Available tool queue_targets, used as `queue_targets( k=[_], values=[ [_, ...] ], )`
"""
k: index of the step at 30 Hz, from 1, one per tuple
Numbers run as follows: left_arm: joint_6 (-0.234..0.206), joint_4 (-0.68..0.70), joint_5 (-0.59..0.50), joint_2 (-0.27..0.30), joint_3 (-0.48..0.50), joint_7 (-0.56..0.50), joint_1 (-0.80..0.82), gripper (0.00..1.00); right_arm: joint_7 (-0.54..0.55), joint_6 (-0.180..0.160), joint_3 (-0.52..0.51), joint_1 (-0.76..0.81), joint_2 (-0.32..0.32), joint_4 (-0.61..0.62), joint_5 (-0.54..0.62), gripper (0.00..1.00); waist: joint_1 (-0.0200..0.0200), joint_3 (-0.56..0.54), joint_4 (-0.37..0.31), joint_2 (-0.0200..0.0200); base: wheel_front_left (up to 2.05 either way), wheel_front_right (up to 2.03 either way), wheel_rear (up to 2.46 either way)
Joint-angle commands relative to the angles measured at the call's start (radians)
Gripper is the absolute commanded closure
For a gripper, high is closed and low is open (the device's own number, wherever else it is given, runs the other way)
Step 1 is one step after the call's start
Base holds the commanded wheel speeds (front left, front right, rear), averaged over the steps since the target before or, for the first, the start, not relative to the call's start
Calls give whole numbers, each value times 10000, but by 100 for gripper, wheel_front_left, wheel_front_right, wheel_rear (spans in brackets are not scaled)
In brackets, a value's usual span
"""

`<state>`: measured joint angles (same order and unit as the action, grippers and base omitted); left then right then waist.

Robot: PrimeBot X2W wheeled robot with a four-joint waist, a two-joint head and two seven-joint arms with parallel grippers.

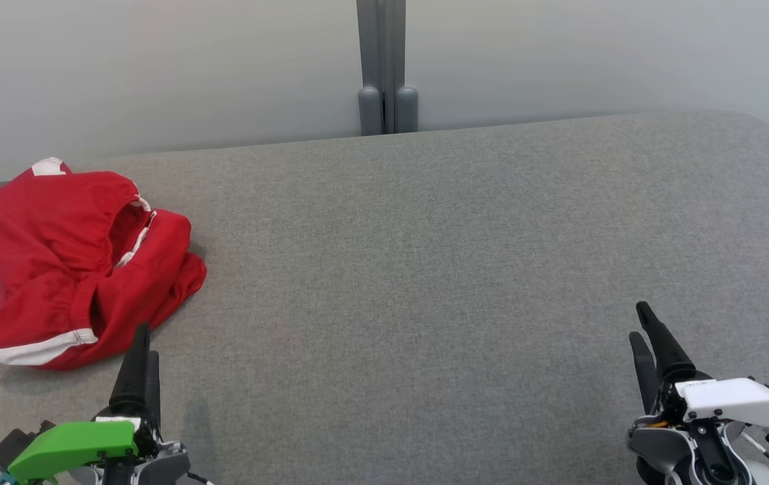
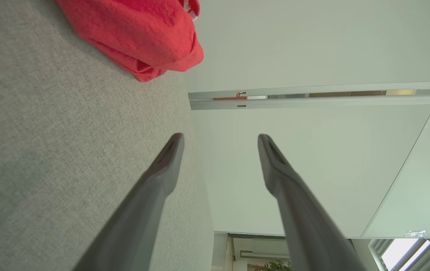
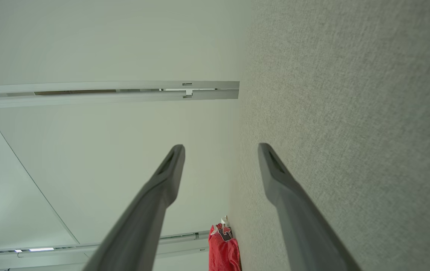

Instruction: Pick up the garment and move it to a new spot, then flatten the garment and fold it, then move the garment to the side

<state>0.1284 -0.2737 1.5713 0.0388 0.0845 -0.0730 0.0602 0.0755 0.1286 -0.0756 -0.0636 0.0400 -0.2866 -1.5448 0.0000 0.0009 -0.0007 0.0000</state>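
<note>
At the head view's bottom corners, the left gripper point(image 1: 145, 343) and right gripper point(image 1: 639, 320) rest with fingers spread and empty, apparently readied for a first grab; the crumpled red, white-trimmed garment point(image 1: 81, 269) lies at the left of the grey upholstered surface point(image 1: 425, 269), just above the left fingertips

Light is bright, even and diffuse, with no hard glare on the grey surface point(image 1: 425, 269). Shadows are soft: a dim band under the garment point(image 1: 81, 263) by the surface's left edge, and a faint patch beside the left hand point(image 1: 147, 343). In the wrist views the near fingers point(image 2: 154, 188) are out of focus and the weave blurs close to the lens. A bright panel point(image 2: 403, 254) blows out white.
</note>
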Motion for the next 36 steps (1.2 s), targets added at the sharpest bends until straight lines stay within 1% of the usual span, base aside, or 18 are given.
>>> queue_targets(
  k=[1, 4, 9, 17, 21, 36],
  values=[
    [5, 267, -441, 53, -59, 125, 67, 0, -145, 17, 76, -174, 65, 238, 520, 0, 0, -6, 1, 0, 0, 0, 0],
    [6, 393, -1130, 58, -70, 261, 24, 0, -281, 18, 166, -156, 54, 373, 1235, 0, 0, -13, 5, 0, 0, 0, 0],
    [-42, 710, -2667, 56, -45, 485, -29, 0, -506, 19, 320, -118, 46, 703, 2535, 0, 0, -14, 7, 0, 0, 0, 0],
    [-250, 1132, -4354, 64, -441, 814, -120, 0, -837, 20, 734, -7, 52, 1067, 4192, 0, 0, 4, 16, 0, 0, 0, 0],
    [-391, 1272, -4995, 70, -593, 973, -199, 0, -996, 21, 937, 6, 56, 1199, 4875, 0, 0, 11, 1, 0, 0, 0, 0],
    [-605, 1710, -7020, 87, -1080, 1501, -335, 0, -1529, 24, 1563, 73, 72, 1484, 6982, 0, 0, -2, 14, 0, 0, 0, 0]
  ],
)
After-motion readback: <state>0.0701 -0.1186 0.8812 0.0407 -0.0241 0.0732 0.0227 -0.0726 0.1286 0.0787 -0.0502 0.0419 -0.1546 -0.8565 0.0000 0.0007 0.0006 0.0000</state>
